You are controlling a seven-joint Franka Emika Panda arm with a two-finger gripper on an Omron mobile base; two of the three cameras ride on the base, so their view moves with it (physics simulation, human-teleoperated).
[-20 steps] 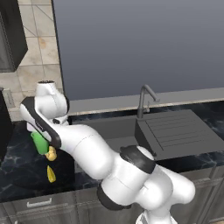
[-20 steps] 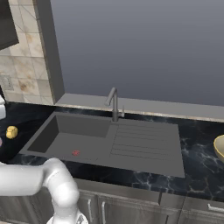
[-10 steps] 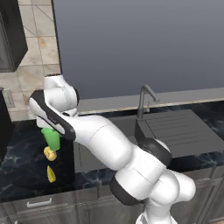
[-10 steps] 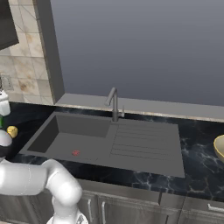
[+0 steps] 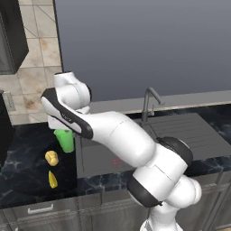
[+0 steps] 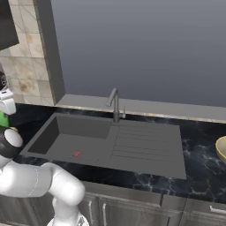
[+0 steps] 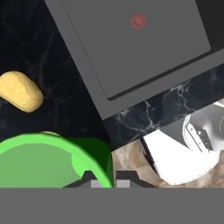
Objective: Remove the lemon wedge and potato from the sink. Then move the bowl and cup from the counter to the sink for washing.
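hand (image 7: 103, 177) pinched nearly shut on the rim of the cup (image 5: 65, 140), fingers straddling the green wall in the hand view; cup hangs upright under the wrist over the dark counter (image 5: 22, 171), just left of the sink (image 6: 88, 139)'s left edge, not over the basin. Whether its base touches the counter I can't tell. potato (image 5: 52, 158) sits on the counter just in front of and left of the cup, lemon wedge (image 5: 53, 179) nearer the front edge beside it, both outside the sink. Sink basin holds nothing but the red drain (image 6: 76, 154). bowl (image 6: 221, 149) on the counter far right of the drainboard, cut by the frame edge
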